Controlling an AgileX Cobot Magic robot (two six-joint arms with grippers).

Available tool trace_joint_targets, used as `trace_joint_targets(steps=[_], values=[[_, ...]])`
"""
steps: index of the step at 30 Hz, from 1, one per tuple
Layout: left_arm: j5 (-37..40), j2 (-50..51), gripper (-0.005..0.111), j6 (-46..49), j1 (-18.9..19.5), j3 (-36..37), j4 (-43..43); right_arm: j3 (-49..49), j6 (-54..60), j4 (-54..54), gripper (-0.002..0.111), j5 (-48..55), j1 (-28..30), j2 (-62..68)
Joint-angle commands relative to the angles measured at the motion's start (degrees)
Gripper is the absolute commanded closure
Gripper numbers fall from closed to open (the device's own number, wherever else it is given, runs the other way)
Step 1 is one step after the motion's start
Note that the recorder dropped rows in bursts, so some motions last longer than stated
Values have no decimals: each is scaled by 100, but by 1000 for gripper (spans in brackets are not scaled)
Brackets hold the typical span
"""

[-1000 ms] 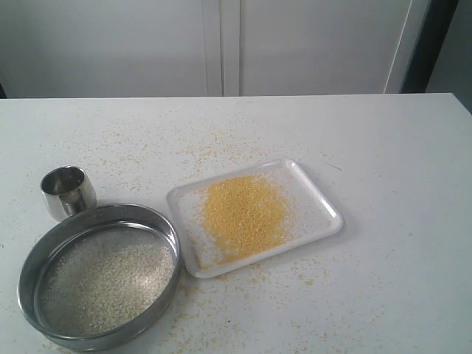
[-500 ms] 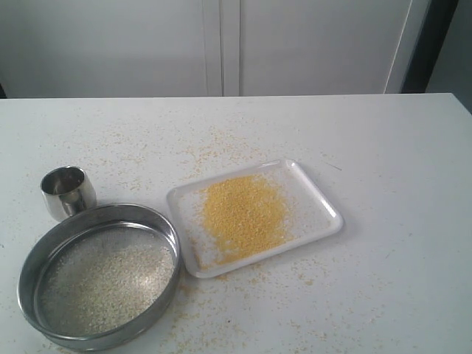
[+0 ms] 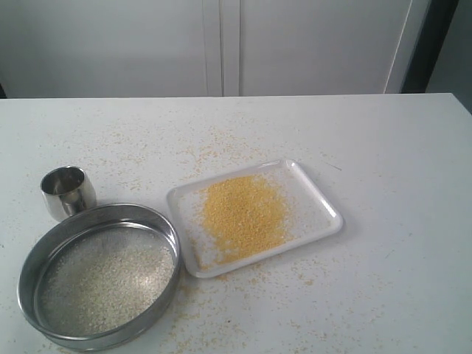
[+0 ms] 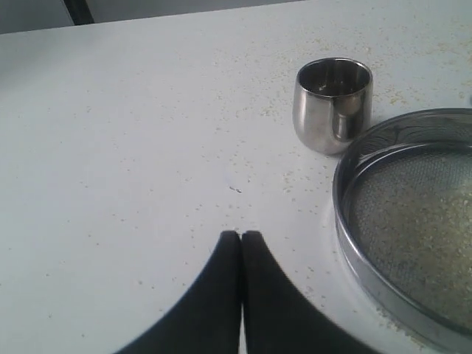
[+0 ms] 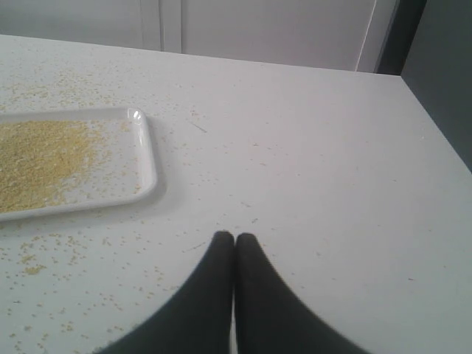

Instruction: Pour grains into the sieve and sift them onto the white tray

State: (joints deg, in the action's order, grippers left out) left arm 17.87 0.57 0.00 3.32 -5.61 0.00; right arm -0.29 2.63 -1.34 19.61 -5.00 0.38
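Note:
The steel sieve [image 3: 99,276] rests on the table at the front left, with pale off-white grains [image 3: 103,280] lying on its mesh. To its right sits the white tray [image 3: 322,203], holding a heap of fine yellow grains [image 3: 243,214]. Neither arm shows in the exterior view. In the left wrist view my left gripper [image 4: 240,236] is shut and empty, over bare table beside the sieve [image 4: 405,228]. My right gripper [image 5: 234,237] is shut and empty too, over the table a short way from the tray [image 5: 147,173].
A small rounded steel cup [image 3: 67,192] stands just behind the sieve, also visible in the left wrist view as the cup [image 4: 332,105]. Stray grains are scattered over the white table [image 3: 383,147], thickest around the tray. White cabinet doors stand behind the table.

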Motion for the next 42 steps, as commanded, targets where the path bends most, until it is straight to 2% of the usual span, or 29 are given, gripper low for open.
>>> trace_joint_targets(steps=[1,7,23,27,42], values=[[-67,-57,106,0,10,246,-132,29,-33,7,108,-3,46,-38],[-64,-57,106,0,10,561,-245,29,-33,7,108,-3,46,-38],[-79,-57,106,0,10,561,-277,29,-33,7,108,-3,46,-38],[-477,-57,106,0,10,561,-277,29,-33,7,108,-3,46,-38],[-467,-57,106,0,10,561,-277,29,-33,7,108,-3,46,-38]])
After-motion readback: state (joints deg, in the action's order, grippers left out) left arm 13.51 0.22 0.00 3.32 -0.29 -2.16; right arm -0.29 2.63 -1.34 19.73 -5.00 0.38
